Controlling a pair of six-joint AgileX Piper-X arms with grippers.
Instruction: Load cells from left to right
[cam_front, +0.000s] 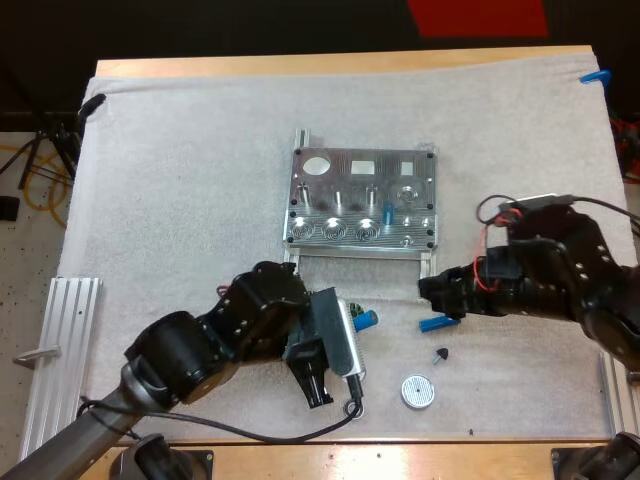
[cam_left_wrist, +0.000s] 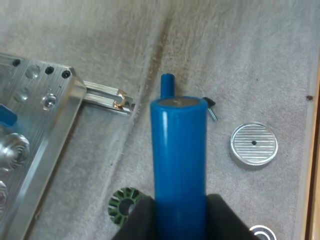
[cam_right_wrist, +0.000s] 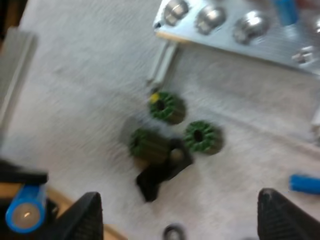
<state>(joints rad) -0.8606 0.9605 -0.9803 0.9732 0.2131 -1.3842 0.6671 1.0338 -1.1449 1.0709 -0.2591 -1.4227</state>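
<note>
From above, we are holding a bright blue cylinder (cam_front: 366, 320) in our left gripper (cam_front: 350, 320), near the silver metal fixture (cam_front: 362, 200). At the left wrist, black fingers (cam_left_wrist: 142, 220) are clamping it from both sides. At the right wrist, our right gripper (cam_right_wrist: 179, 200) is gaping wide above green toothed rings (cam_right_wrist: 166, 107).

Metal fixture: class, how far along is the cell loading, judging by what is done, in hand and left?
Done: one bright blue cylinder stands in the machined metal fixture. In hand: the left end effector grips a second blue cylindrical cell, away from the fixture. Left: another blue piece lies on the white mat by the open right end effector; the fixture otherwise looks unfilled.
</note>
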